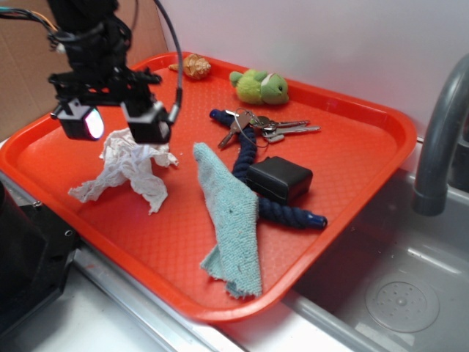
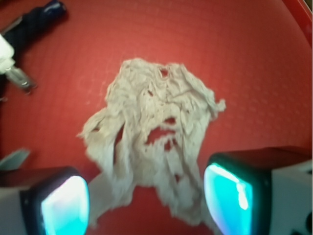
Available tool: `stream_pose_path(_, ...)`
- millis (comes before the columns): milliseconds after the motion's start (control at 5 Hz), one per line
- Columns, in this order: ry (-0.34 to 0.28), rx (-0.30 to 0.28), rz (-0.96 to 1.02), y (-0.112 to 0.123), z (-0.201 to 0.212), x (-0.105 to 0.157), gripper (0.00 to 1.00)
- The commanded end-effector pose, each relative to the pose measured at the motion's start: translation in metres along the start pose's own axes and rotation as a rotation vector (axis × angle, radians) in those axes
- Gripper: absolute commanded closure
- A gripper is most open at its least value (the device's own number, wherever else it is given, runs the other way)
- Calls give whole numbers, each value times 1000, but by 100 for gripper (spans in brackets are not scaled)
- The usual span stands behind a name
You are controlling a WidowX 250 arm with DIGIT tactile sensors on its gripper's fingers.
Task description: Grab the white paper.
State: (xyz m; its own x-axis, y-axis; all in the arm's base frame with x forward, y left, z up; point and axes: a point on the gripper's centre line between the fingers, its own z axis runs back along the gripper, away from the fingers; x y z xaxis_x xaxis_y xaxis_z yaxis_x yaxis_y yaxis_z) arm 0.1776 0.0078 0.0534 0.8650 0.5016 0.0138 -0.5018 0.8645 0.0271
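White paper [image 2: 156,142] on tray [image 1: 352,147], directly beneath the spread tool [image 2: 146,200].

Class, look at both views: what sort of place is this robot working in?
Probably a kitchen-style sink counter: a grey faucet stands over a metal sink with a drain, beside the red tray.

A textured orange-red plastic tray [image 1: 352,183] carries a crumpled white paper [image 1: 130,170] left of a fuzzy teal cloth strip [image 1: 231,220], with a black box [image 1: 279,179], dark-blue rope [image 1: 286,214], metal keys [image 1: 267,125], green plush toy [image 1: 260,86] and brown shell-like object [image 1: 195,67] beyond that strip.
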Motion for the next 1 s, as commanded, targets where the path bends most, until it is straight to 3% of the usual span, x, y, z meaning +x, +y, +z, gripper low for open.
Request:
stream_pose_path(0, 11, 59, -46, 8, -22, 18, 0)
stream_pose_path(200, 55, 69, -63, 8, -41, 17, 12)
stream_pose_path(400, 67, 68, -52, 14, -49, 6, 100)
stream_pose_path(600, 100, 23, -82, 23, -47, -1, 100)
stream_pose_path(800, 82, -9, -202, 37, -19, 2, 100)
